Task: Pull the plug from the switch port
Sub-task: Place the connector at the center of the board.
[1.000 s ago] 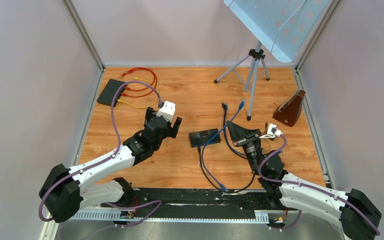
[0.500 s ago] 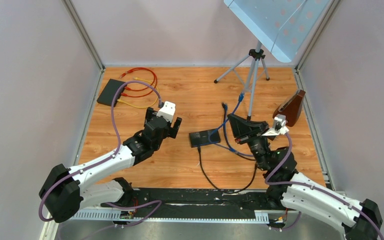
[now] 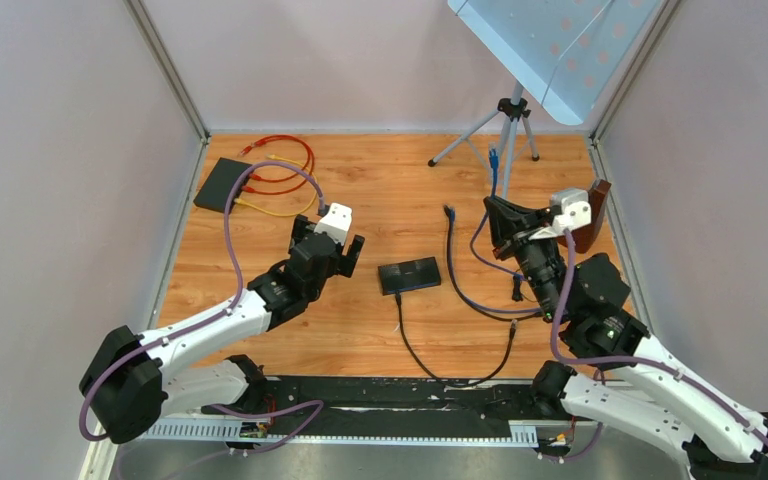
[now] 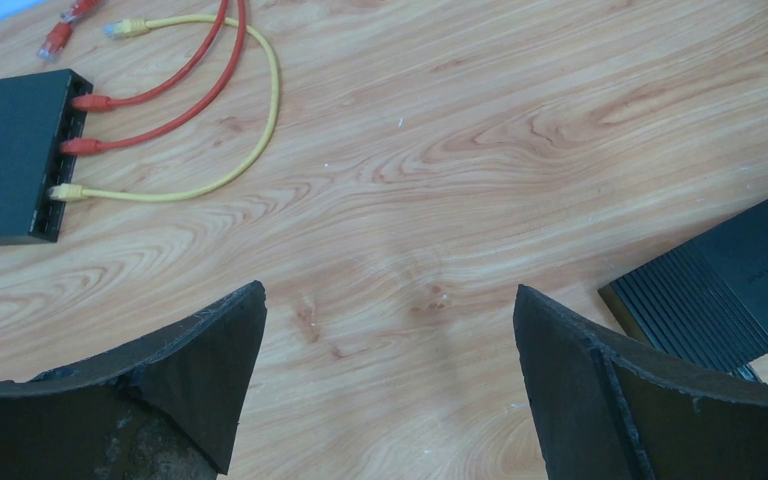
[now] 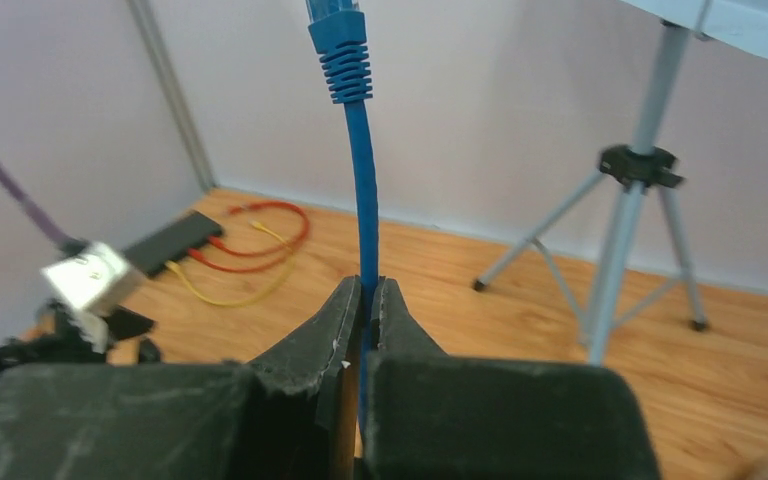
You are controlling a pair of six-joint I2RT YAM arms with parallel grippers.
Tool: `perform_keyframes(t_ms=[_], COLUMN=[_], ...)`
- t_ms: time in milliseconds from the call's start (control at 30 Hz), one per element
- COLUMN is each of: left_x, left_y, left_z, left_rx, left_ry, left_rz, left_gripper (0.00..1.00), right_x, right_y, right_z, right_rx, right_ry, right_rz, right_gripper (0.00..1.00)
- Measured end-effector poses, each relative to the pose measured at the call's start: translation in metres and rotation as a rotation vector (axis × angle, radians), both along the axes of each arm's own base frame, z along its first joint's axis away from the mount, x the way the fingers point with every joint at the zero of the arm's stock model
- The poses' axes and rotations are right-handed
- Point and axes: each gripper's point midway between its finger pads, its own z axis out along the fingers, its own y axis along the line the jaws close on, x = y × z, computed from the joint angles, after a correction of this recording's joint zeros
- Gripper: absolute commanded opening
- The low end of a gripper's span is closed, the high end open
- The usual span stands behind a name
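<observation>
Above the wood-grain table (image 3: 390,190), between pale grey walls (image 3: 60,150), my right gripper (image 5: 368,290) pinches the blue cable (image 5: 363,190); my left gripper (image 4: 390,320) gapes empty.

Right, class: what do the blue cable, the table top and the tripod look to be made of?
Blue cable: probably soft plastic or rubber, matte, with a ribbed moulded boot.
Table top: wood or wood-look laminate, visible grain, slight sheen.
Tripod: likely metal tubes, smooth grey.
</observation>
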Motion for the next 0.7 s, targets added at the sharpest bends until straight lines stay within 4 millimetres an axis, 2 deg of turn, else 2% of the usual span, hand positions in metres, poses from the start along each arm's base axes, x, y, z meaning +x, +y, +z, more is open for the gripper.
perform_keyframes(t_ms=[233, 433, 500, 700], left_x=[0.0, 0.003, 0.005, 0.005], left_y=[-0.001, -0.007, -0.009, -0.01], left_z=[-0.002, 0.002, 0.007, 0.009], left_rx=[0.004, 0.008, 0.001, -0.006], left_ry=[0.006, 0.015, 0.009, 0.01], left_rz=[-0.004, -0.016, -0.019, -0.024], left_gripper=[1.0, 1.0, 1.0, 1.0], right_x=[0.027, 0.065, 0.072, 0.082], right_y=[-0.03, -0.071, -0.071, -0.048], right_z=[-0.045, -0.106, -0.124, -0.176], right_rx=[-0.236, -0.235, -0.228, -0.203], right_ry=[0.143, 0.396, 0.47, 0.677], right_rz=[-0.192, -0.219, -0.168, 0.016], right_gripper=[0.0, 0.0, 0.0, 0.0])
